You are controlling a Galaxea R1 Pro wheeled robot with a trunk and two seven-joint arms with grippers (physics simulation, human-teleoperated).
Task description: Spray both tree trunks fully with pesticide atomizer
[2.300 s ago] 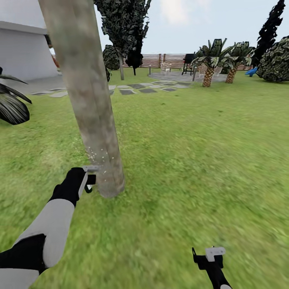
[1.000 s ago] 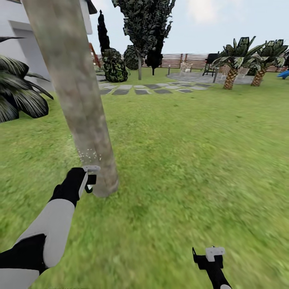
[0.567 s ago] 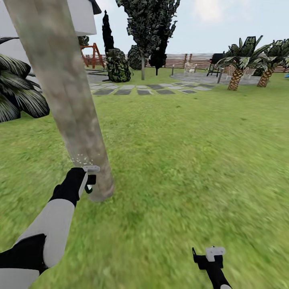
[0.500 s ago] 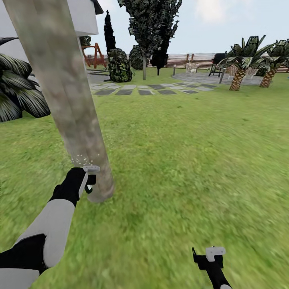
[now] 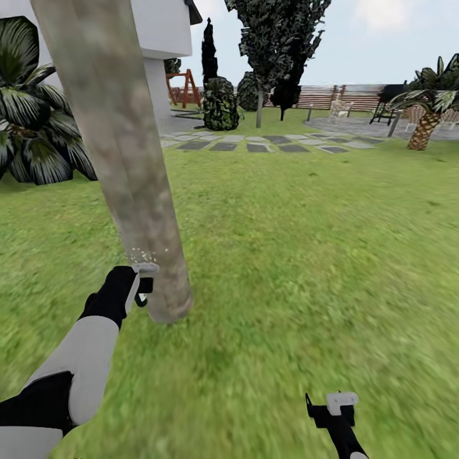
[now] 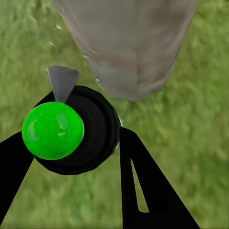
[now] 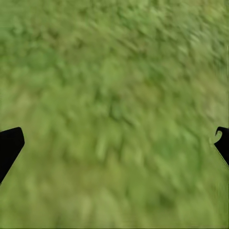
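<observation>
One thick, mottled grey-brown tree trunk (image 5: 121,159) leans up from the grass at the left of the head view. My left gripper (image 5: 141,285) is shut on the pesticide atomizer (image 6: 71,131), a black body with a green ball and a grey nozzle. It is held low, right beside the base of the trunk (image 6: 129,43), with the nozzle pointing at the bark. Fine white spray specks (image 5: 145,255) hang against the bark just above the gripper. My right gripper (image 5: 331,408) stands open over bare grass, its fingers (image 7: 9,145) wide apart with nothing between them.
A broad striped-leaf plant (image 5: 38,134) grows left of the trunk, in front of the white house (image 5: 159,38). Grey stepping stones (image 5: 255,143), a dark thin-trunked tree (image 5: 280,38), a bush (image 5: 220,105), a palm (image 5: 427,115) and the slat fence (image 5: 344,95) lie far ahead. Lawn stretches to the right.
The whole view has swung, so the house, plant and stepping stones sit further right: the camera moved. The left gripper keeps the atomizer at the trunk's base, still spraying. The right arm is unchanged.
</observation>
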